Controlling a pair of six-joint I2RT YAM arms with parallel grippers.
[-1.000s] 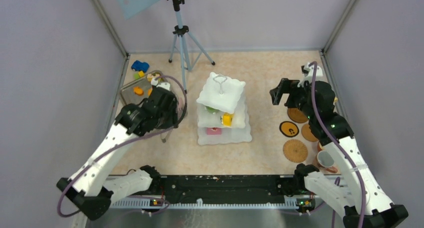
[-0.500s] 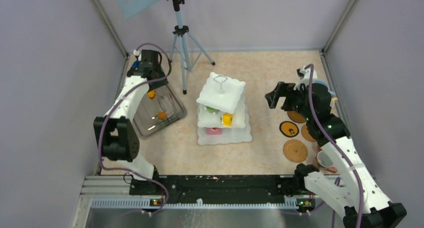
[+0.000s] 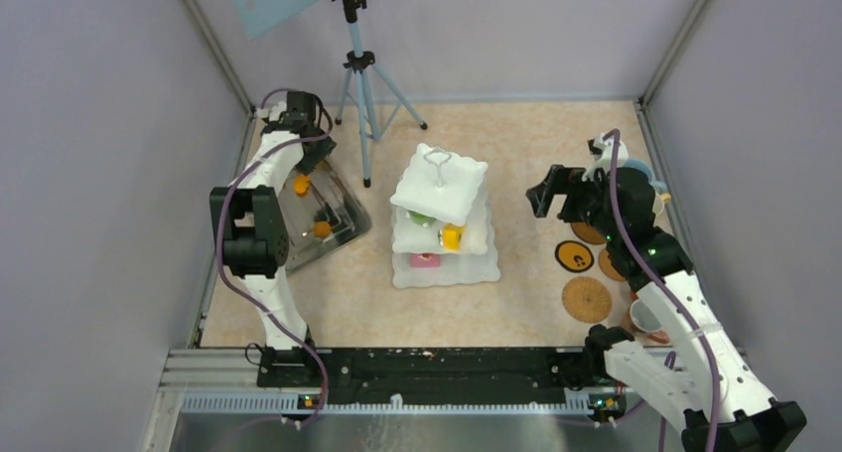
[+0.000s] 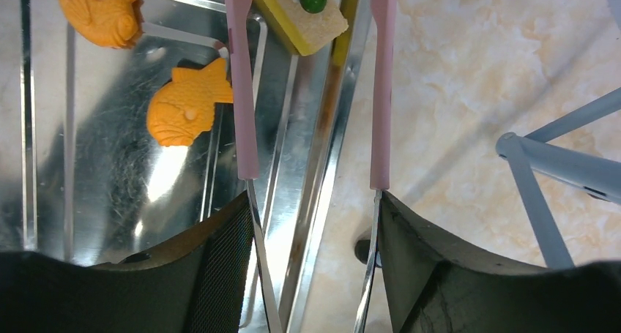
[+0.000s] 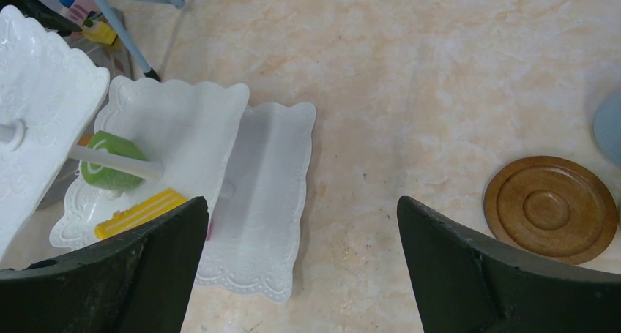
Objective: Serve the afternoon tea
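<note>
The white three-tier stand (image 3: 442, 189) stands mid-table with green (image 3: 422, 217), yellow (image 3: 452, 236) and pink (image 3: 425, 260) pastries on its lower tiers. My left gripper (image 3: 310, 152) (image 4: 311, 216) holds pink-tipped metal tongs (image 4: 242, 77). The tongs' tips stand apart, astride the steel tray's rim (image 4: 333, 128), with a yellow cake slice (image 4: 307, 11) between them. Two orange fish pastries (image 4: 183, 113) (image 4: 102, 11) lie in the tray. My right gripper (image 3: 546, 189) (image 5: 304, 230) hangs open and empty between the stand (image 5: 271, 172) and a brown coaster (image 5: 551, 208).
A tripod (image 3: 359, 75) stands behind the stand, one leg close to the tray (image 3: 343, 228). Three more coasters (image 3: 586, 298) lie at the right, with a mug (image 3: 647, 318) beside them. Enclosure walls are close on both sides.
My left arm has swung from over the tray's near side to the back left corner, so the tongs now point down at the tray's far end. The right arm has barely shifted.
</note>
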